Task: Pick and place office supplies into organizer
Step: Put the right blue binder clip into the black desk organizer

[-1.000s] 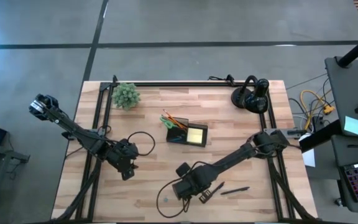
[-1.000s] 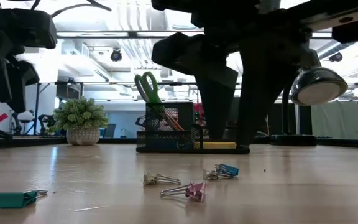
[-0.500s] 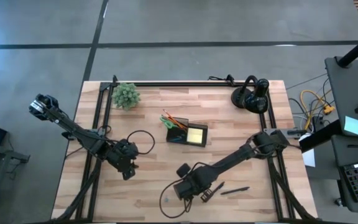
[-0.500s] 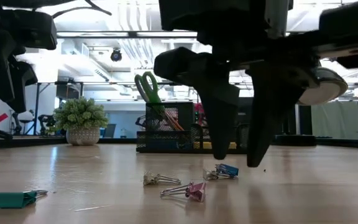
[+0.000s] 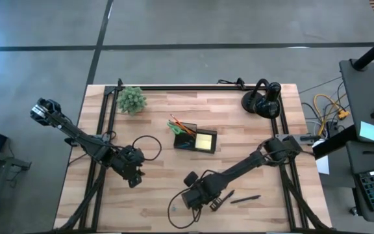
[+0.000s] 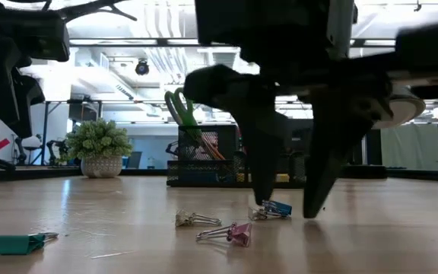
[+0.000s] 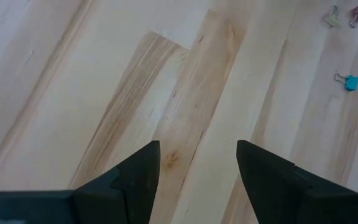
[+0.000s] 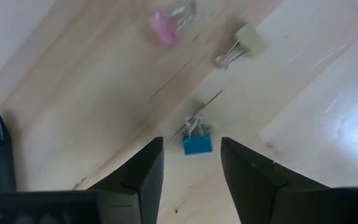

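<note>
A small blue binder clip [image 8: 196,144] lies flat on the wooden table, and my right gripper [image 8: 190,155] hangs over it, pointing down. Its open fingers stand low on either side of the blue clip [image 6: 278,207]; no touch shows. A pink clip [image 6: 234,233] and a pale clip [image 6: 189,220] lie close by, toward the table's near edge. The black organizer [image 5: 186,139] at the table's middle holds green scissors [image 6: 179,106], orange pencils and a yellow sticky pad [image 5: 206,140]. My left gripper [image 5: 133,179] waits open over bare wood at the left.
Two black pens [image 5: 245,199] lie right of my right gripper [image 5: 193,198]. A green clip [image 6: 14,243] lies at the near left. A potted plant [image 5: 132,99] stands at the far left and a black desk lamp [image 5: 263,99] at the far right.
My right gripper has come down toward the table, and its fingertips now stand on either side of the blue clip. Its fingers have spread a little wider. The clips have stayed where they were.
</note>
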`<action>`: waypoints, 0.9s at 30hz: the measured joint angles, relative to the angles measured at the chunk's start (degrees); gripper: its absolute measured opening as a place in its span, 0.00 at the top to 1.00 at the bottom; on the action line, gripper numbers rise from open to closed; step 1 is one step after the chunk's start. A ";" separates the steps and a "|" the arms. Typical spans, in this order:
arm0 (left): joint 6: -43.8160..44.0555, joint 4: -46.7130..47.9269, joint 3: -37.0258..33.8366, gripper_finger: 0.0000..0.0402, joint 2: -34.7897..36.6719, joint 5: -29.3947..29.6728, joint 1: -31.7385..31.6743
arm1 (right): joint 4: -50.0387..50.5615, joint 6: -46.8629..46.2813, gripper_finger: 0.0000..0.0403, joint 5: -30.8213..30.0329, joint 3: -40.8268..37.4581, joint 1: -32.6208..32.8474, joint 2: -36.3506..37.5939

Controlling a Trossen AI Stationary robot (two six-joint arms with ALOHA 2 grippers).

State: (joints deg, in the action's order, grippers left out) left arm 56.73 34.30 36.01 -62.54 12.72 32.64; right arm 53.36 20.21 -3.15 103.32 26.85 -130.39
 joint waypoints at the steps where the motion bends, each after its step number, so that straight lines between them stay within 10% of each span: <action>1: 0.00 0.00 0.00 0.51 0.00 0.03 0.00 | -0.11 0.00 0.63 0.11 -0.49 0.00 0.00; 27: 0.07 0.00 0.00 0.51 0.00 1.08 0.02 | -2.13 -1.67 0.80 3.36 -1.45 -2.52 0.15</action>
State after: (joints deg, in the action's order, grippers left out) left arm 56.80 34.31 36.01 -62.54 13.80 32.67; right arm 51.24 18.54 0.20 101.86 24.33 -130.23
